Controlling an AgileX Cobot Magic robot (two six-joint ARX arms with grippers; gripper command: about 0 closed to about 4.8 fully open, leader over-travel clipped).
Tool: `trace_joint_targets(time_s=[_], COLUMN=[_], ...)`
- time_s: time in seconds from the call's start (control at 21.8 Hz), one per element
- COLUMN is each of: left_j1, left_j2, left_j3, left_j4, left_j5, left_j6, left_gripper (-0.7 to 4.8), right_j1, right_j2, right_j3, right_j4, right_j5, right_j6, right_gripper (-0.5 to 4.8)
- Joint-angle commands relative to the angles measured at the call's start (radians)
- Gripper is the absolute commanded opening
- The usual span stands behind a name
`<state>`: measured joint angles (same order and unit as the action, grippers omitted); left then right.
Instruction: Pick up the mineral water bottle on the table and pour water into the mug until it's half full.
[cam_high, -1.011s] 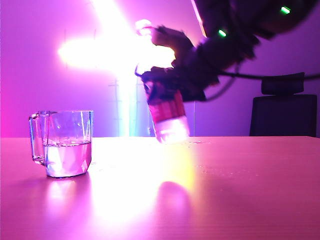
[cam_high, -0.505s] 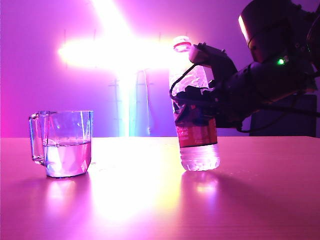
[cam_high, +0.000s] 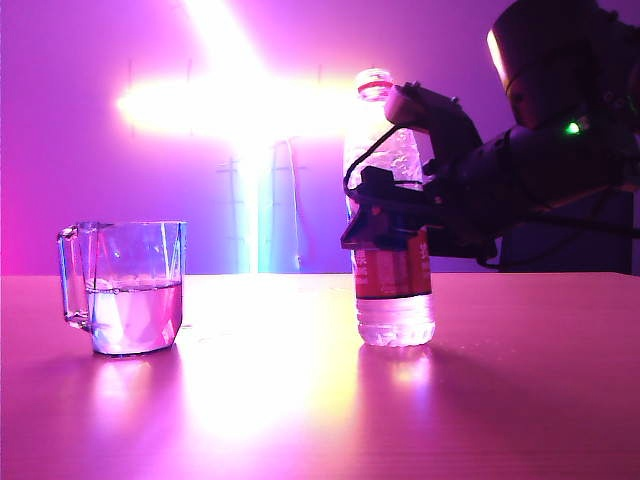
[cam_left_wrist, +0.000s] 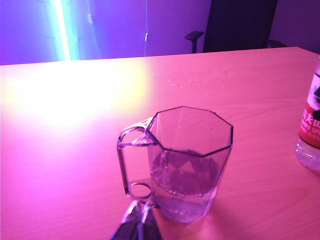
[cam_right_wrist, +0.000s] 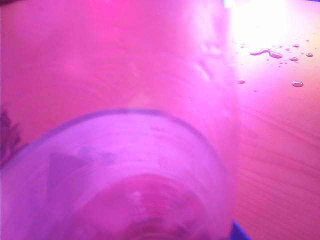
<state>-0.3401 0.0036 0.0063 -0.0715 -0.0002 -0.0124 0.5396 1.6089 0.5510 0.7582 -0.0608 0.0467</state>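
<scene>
The mug (cam_high: 135, 290) stands at the left of the table, water filling roughly its lower half; the left wrist view shows the mug (cam_left_wrist: 190, 165) from above. The mineral water bottle (cam_high: 395, 305) stands upright on the table to its right, uncapped, with a red label. My right gripper (cam_high: 385, 225) surrounds the bottle at label height; whether it still squeezes is unclear. The bottle (cam_right_wrist: 125, 150) fills the right wrist view and hides the fingers. My left gripper (cam_left_wrist: 139, 217) is shut and empty, just short of the mug's handle. The bottle's edge (cam_left_wrist: 312, 130) shows there too.
Water drops (cam_right_wrist: 270, 52) lie on the table beyond the bottle. A dark chair (cam_high: 565, 215) stands behind the table's far right edge. A glaring light (cam_high: 240, 100) washes out the back wall. The wooden table (cam_high: 300, 400) stretches toward the front.
A second ago the right gripper held the bottle tilted in the air. It has since swung the bottle upright, moved it right and set it down on the table. The mug has not moved.
</scene>
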Motion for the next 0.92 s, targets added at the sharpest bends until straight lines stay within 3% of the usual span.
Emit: trace_joint_targets(time_s=[0.05,0.55,0.83,0.92], left_j1=[0.000,0.029,0.280,0.352], left_j2=[0.002,0.002,0.002,0.002], left_j3=[0.003,0.003,0.003,0.003], left_j4=[0.005,0.005,0.005,0.005], left_j5=[0.004,0.005,0.000,0.000], left_j6=[0.004,0.004,0.004,0.004], left_gripper=[-0.02,-0.02,-0.02,-0.02], right_j1=[0.002,0.002,0.003,0.003], right_j2=[-0.035,-0.293,-0.578,-0.725], right_j3=[-0.040,-0.200,-0.295,-0.300], right_j4=[0.010,-0.002,-0.134,-0.248], right_j5=[-0.002,0.021,0.037,0.036], right_j6=[0.007,0.021,0.087,0.122], right_gripper=[4.49,4.79,4.79,3.73])
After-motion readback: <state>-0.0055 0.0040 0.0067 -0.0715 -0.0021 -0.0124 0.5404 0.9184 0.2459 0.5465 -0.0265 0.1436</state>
